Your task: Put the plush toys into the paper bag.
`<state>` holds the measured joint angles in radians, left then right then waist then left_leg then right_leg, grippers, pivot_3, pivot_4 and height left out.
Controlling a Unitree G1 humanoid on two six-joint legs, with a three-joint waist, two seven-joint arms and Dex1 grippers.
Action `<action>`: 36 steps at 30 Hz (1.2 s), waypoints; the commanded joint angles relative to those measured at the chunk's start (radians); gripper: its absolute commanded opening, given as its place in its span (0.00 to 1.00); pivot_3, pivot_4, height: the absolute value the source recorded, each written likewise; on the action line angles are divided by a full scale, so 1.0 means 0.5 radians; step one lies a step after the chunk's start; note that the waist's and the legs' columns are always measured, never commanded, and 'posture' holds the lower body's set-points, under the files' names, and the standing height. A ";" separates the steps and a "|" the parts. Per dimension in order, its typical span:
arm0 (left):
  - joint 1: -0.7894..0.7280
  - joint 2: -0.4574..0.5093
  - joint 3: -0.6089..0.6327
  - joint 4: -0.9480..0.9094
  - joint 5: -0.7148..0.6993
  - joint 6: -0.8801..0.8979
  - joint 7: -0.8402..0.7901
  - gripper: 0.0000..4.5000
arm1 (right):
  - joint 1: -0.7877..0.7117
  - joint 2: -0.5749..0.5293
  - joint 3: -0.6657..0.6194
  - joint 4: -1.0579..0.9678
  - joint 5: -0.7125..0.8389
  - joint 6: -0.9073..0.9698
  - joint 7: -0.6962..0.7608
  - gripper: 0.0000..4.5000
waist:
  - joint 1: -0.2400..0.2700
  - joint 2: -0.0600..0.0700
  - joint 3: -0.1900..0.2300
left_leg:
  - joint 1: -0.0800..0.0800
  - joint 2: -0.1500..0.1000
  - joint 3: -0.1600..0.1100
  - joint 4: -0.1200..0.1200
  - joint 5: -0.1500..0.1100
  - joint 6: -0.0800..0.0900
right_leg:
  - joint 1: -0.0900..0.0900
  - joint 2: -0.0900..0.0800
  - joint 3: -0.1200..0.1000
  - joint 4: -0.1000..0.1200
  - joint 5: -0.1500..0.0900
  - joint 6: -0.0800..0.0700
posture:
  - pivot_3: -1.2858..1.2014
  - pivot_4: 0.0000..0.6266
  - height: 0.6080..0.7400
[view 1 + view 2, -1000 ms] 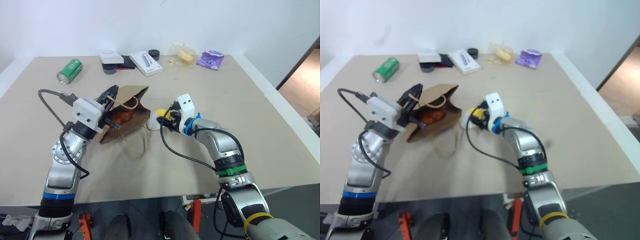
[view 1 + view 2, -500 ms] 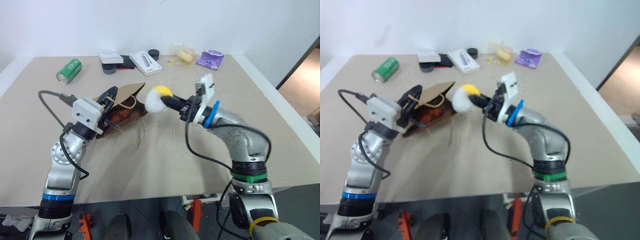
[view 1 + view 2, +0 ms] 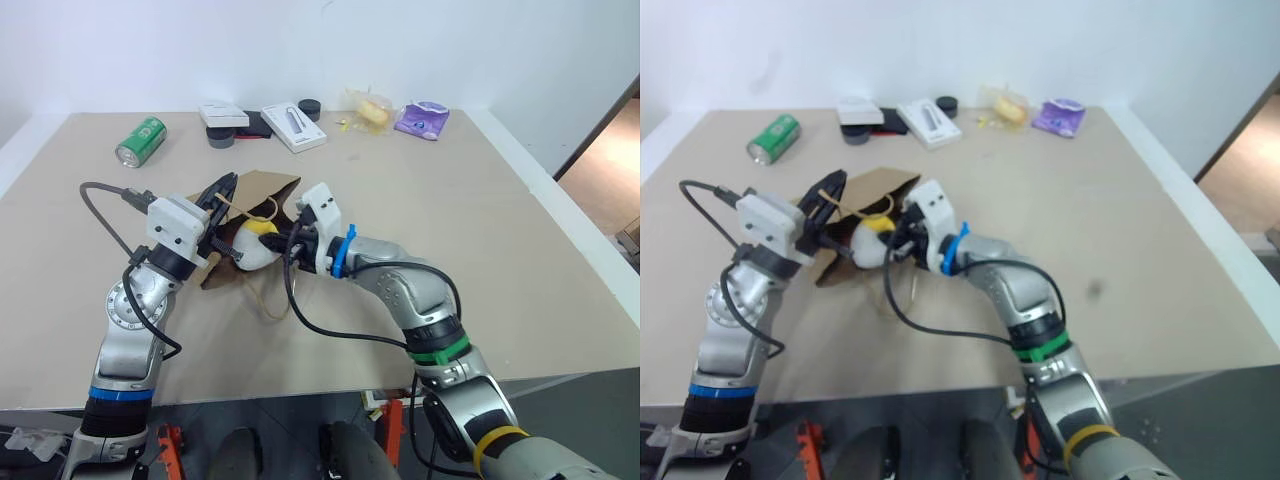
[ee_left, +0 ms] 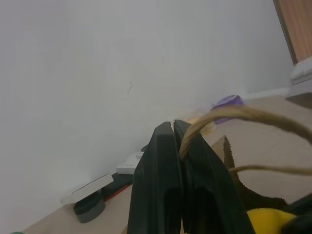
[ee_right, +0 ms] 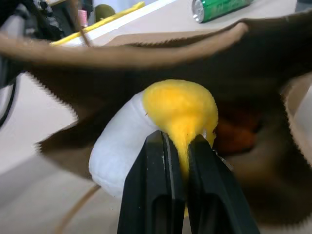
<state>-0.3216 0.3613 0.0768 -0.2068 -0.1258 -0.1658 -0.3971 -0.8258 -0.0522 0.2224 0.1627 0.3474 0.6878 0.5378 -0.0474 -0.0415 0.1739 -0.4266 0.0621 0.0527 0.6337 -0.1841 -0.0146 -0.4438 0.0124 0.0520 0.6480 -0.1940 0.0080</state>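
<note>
The brown paper bag lies on its side on the table, mouth toward me. My left gripper is shut on one of its cord handles and holds the upper edge up. My right gripper is shut on the yellow top of the white egg-shaped plush toy, which sits right in the bag's mouth. In the right wrist view the egg toy is under the bag's raised lip, and the reddish-brown plush toy lies deeper inside the bag.
Along the table's far edge lie a green can, two white boxes, dark round items, a wrapped yellowish item and a purple pack. Bare tabletop stretches to the right of the bag.
My right gripper closed on the egg toy, lifted it off the table and carried it left into the bag's mouth. The left gripper kept its hold on the handle.
</note>
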 commanded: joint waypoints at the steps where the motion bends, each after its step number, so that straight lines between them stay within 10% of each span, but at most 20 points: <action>1: -0.011 0.000 0.031 -0.063 -0.003 0.001 0.032 0.00 | -0.140 0.123 -0.016 0.145 -0.073 -0.163 -0.055 0.03 | 0.000 0.000 0.000 | 0.000 0.001 -0.001 0.000 0.000 0.000 | 0.000 0.001 -0.001 0.000 0.000 0.000 | 0.52 0.24 1.00; 11: 0.016 -0.008 0.021 -0.105 0.007 0.027 0.064 0.00 | -0.223 0.408 0.091 0.416 -0.330 -0.375 -0.189 0.03 | 0.000 0.000 0.000 | 0.000 0.002 -0.003 -0.002 0.000 0.000 | 0.000 0.001 -0.004 0.000 -0.002 -0.002 | 0.52 0.24 1.00; 21: 0.008 -0.011 0.025 -0.091 0.007 0.028 0.091 0.00 | 0.092 0.009 0.067 -0.325 -0.196 -0.252 0.202 0.98 | 0.007 -0.001 -0.001 | -0.002 0.000 -0.003 -0.001 -0.001 -0.001 | 0.000 -0.001 -0.005 0.000 -0.002 -0.001 | 0.52 0.24 1.00; 28: -0.028 -0.011 0.026 -0.058 -0.012 0.035 0.083 0.00 | 0.557 -0.489 0.029 -0.808 -0.252 -0.587 0.427 0.98 | 0.006 -0.001 -0.001 | 0.000 0.001 -0.004 -0.002 -0.001 -0.001 | 0.001 0.000 -0.005 0.000 -0.003 -0.002 | 0.52 0.24 1.00; 36: -0.052 -0.014 0.022 -0.014 -0.035 0.036 0.061 0.00 | 0.805 -1.005 0.475 -0.356 -1.481 -2.265 0.040 0.98 | -0.002 -0.003 0.000 | 0.007 -0.001 0.002 -0.002 -0.001 -0.002 | 0.002 0.000 0.001 0.000 -0.008 -0.009 | 0.52 0.24 1.00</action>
<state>-0.3279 0.3516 0.0775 -0.2034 -0.1340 -0.1443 -0.3629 -0.3916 -0.5524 0.4388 -0.0379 -0.2758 -0.3072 0.6382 -0.0485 -0.0429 0.1738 -0.4230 0.0615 0.0533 0.6328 -0.1846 -0.0155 -0.4429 0.0124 0.0525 0.6479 -0.1976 0.0033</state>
